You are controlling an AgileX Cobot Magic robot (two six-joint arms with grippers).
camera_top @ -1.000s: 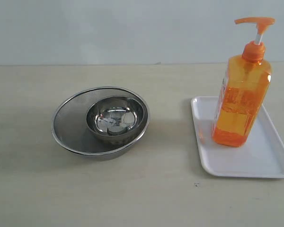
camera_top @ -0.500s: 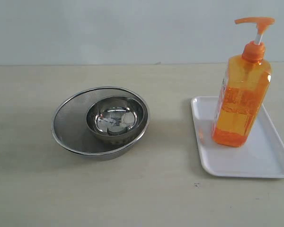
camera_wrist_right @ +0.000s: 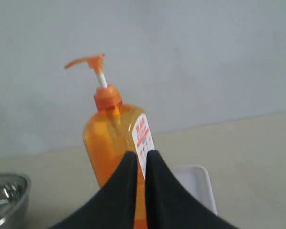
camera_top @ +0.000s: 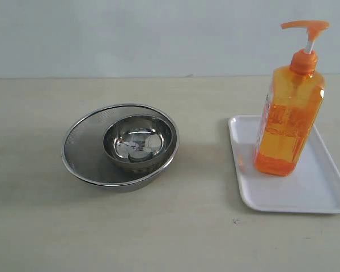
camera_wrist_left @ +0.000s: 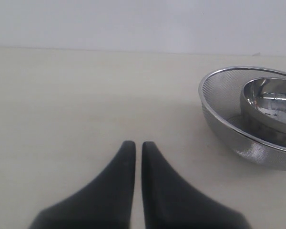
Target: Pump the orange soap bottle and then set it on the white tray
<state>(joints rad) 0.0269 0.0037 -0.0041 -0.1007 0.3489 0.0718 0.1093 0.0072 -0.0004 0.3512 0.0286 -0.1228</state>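
On the white tray (camera_top: pixel 323 190), orange soap bottle (camera_top: pixel 289 124) stands; left gripper (camera_wrist_left: pixel 134 144) and right gripper (camera_wrist_right: pixel 141 154) closed, empty. Task probably done; I'd retract.

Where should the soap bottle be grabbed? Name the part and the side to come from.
Grip the bottle around its flat-sided body, about mid-height, coming in level from the side. It stands upright on the tray, and the thin stem under the pump head would likely sink or slip.
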